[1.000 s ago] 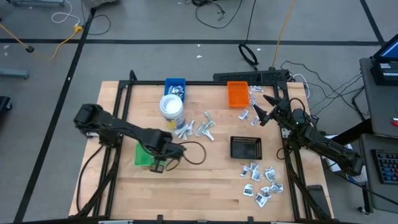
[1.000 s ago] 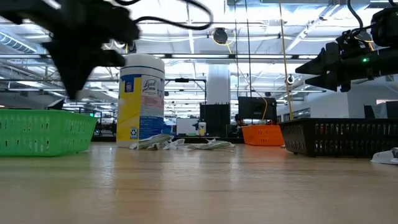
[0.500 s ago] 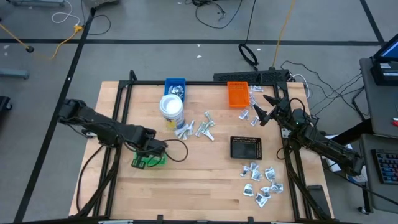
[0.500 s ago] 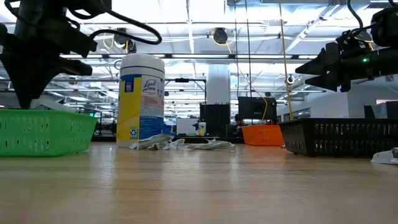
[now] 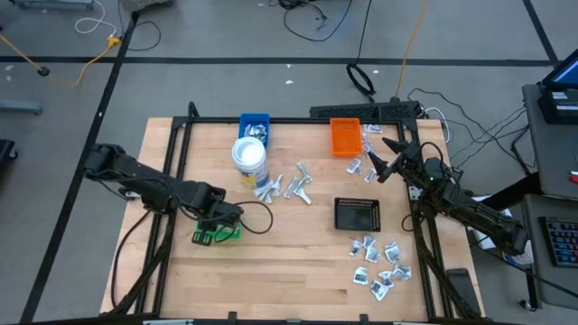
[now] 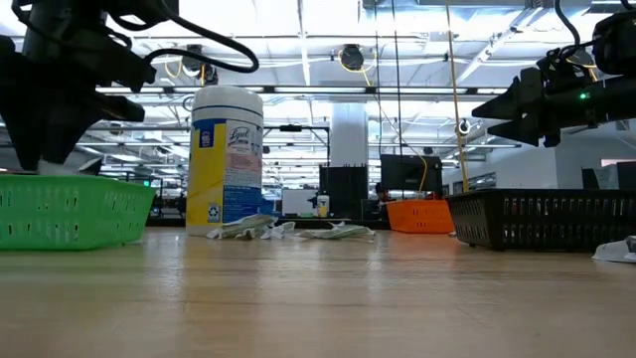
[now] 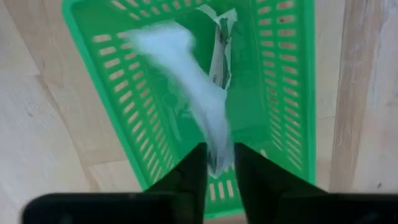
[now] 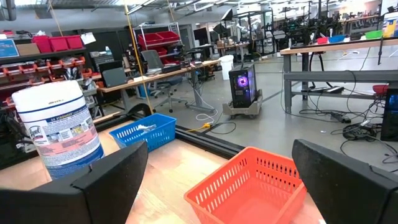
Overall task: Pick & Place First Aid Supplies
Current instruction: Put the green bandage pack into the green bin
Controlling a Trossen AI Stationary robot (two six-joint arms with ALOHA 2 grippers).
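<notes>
My left gripper [image 7: 219,168] hangs over the green tray [image 7: 298,93], opening to let go of a white first aid packet [image 7: 186,81]. A second packet [image 7: 219,56] lies flat on the tray floor. From above, this gripper [image 5: 215,226] covers much of the green tray [image 5: 206,237] near the table's left side. My right gripper [image 5: 384,161] hovers open near the far right, next to the orange tray [image 5: 344,135]. Loose packets lie in a middle pile [image 5: 289,185] and a near-right pile [image 5: 379,266]. My left gripper is letting go of the white packet, coming from above and pointing down. The packet is dropping into the green tray; it shows blurred beyond the fingertips.
A white tub with a blue label [image 5: 248,158] stands behind the middle pile. A blue tray [image 5: 254,125] holding packets sits at the far edge. A black tray [image 5: 358,214] lies right of centre. More packets [image 5: 358,165] lie beside the orange tray. Bare wood stretches along the near edge.
My left gripper has moved toward the table's left and down, from the green tray's right side to a spot over the tray, and is now letting go of the white packet. It has hardly moved in the last half second.
</notes>
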